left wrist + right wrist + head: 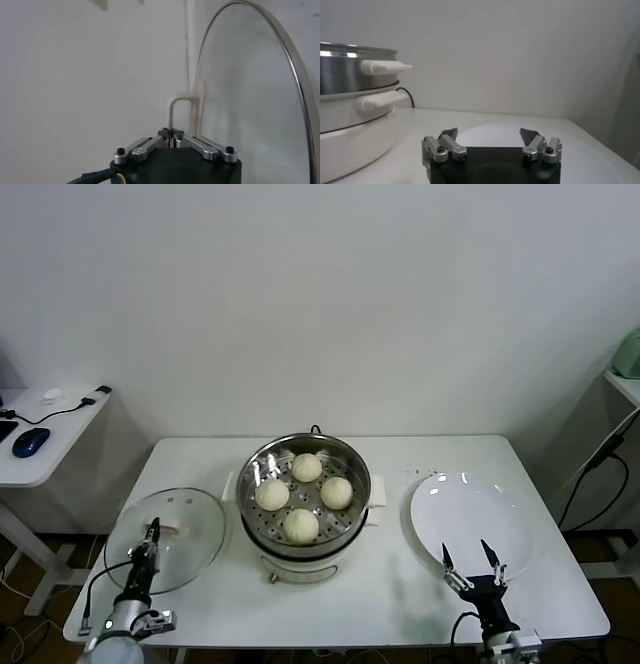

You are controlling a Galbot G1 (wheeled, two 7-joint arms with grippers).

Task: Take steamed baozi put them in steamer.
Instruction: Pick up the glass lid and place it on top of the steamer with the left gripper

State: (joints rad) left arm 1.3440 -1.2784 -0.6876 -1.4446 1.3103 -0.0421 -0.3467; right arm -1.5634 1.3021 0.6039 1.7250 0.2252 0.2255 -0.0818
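Since all four steamed baozi [304,496] already sit in the steamer [350,467] basket, no bun's between either set of jaws. Buns look soft, light, easily dented; grip gently across the sides. Right gripper [471,565] hangs spread wide over the near edge of the white plate [505,509], well apart from them. Left gripper [152,534] pinched closed over the glass lid [200,519].

Lab: bare wall, side desk [40,446]
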